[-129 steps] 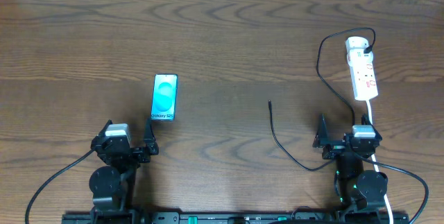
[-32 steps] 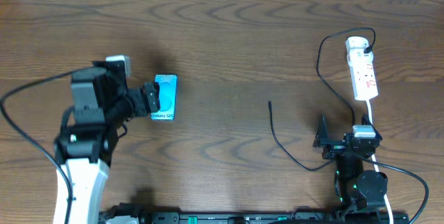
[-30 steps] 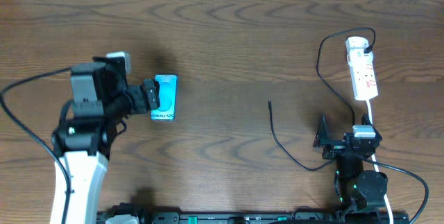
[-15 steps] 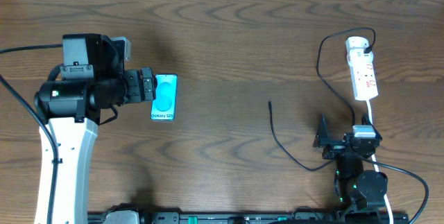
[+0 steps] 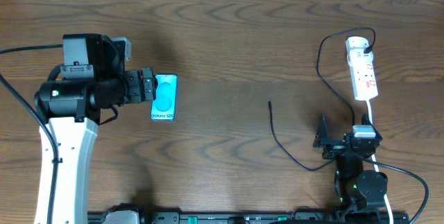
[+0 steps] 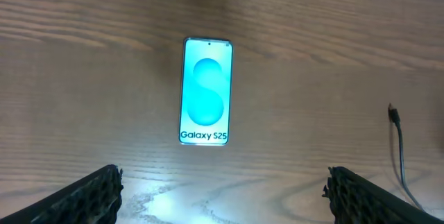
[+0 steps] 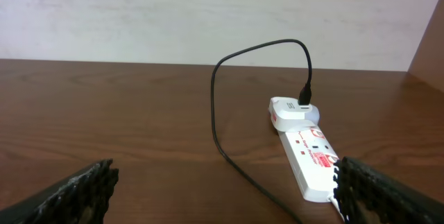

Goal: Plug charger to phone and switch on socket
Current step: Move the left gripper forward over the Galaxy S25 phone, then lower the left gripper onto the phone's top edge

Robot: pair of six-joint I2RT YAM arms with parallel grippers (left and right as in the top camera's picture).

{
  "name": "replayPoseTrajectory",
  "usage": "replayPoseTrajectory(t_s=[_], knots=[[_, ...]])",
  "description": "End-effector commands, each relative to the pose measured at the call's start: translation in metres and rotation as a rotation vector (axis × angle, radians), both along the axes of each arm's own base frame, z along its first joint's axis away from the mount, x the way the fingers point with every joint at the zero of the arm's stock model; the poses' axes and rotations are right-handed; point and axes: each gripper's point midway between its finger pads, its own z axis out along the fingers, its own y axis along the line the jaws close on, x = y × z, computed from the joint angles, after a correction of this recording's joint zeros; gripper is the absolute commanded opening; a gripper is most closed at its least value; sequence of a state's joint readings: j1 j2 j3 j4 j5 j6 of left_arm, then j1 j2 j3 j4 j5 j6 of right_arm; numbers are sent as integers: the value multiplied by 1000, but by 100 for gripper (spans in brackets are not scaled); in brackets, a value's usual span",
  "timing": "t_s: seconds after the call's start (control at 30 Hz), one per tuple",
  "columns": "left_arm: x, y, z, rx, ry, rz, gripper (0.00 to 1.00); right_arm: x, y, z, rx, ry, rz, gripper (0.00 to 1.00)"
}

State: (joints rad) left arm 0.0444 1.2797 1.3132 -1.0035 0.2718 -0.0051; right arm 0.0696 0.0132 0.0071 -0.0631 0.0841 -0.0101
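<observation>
The left end effector (image 5: 146,88) is held wide open and empty just beside the left edge of the phone (image 5: 164,97) in the overhead view. In its wrist view the two fingers (image 6: 97,193) are spread at the bottom corners of the frame, with the phone centred between and above them. The right end effector (image 5: 323,135) is likewise seen fully spread and empty at the lower right of the overhead view, below the socket (image 5: 363,68). Everything is carried on the dark wooden counter (image 5: 229,37). The socket lies at the upper right, and the charger (image 5: 277,141) is seen entering a white block (image 7: 291,112) at its rounded end. The phone lies flat, screen lit, left of centre. The charger is looped down from the socket to the lower centre-right, and its plug tip (image 5: 269,102) rests free near mid-frame, well apart from the phone. Securing the phone is judged to be the step in hand. It would be done well if the long edges were straddled evenly, the descent kept straight so that the phone is neither pushed nor turned, and the end by the "Galaxy S25" strip left clear for the plug tip.
</observation>
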Motion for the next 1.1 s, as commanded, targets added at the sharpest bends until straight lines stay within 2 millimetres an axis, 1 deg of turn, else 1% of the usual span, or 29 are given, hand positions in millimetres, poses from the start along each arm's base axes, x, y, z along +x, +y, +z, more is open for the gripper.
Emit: replayPoseTrajectory(t_s=[0.0, 0.03, 0.07, 0.1, 0.13, 0.17, 0.2, 0.23, 0.27, 0.37, 0.57, 0.67, 0.73, 0.8, 0.93, 1.07], knots=[[7, 7, 6, -24, -6, 113, 63, 0, -1, -1, 12, 3, -9, 99], [8, 10, 5, -22, -2, 139, 54, 0, -1, -1, 12, 3, -9, 99], [9, 10, 4, -23, 0, 138, 54, 0, -1, -1, 12, 3, -9, 99], [11, 9, 3, -23, 1, 133, 59, 0, -1, -1, 12, 3, -9, 99], [13, 8, 2, -24, -1, 115, 74, 0, -1, -1, 12, 3, -9, 99], [16, 6, 2, -27, -3, 97, 84, 0, -1, -1, 12, 3, -9, 99], [23, 5, 0, -33, -4, 100, 93, 0, -1, -1, 12, 3, -9, 99], [28, 5, -2, -34, -1, 102, 100, 0, -1, -1, 12, 3, -9, 99], [33, 4, -5, -33, 8, 98, 98, 0, -1, -1, 12, 3, -9, 99], [47, 2, -18, -31, 67, 88, 98, 0, -1, -1, 12, 3, -9, 99], [66, -1, -56, 26, 201, 48, 98, 0, -1, -1, 12, 3, -9, 99], [67, -3, -78, 58, 271, 26, 98, 0, -1, -1, 12, 3, -9, 99], [62, -7, -96, 86, 337, -1, 98, 0, -1, -1, 12, 3, -9, 99], [58, -13, -107, 96, 378, -33, 98, 0, -1, -1, 12, 3, -9, 99], [58, -20, -120, 107, 411, -57, 98, 0, -1, -1, 12, 3, -9, 99], [58, -17, -128, 129, 432, -53, 98, 0, -1, -1, 12, 3, -9, 99]])
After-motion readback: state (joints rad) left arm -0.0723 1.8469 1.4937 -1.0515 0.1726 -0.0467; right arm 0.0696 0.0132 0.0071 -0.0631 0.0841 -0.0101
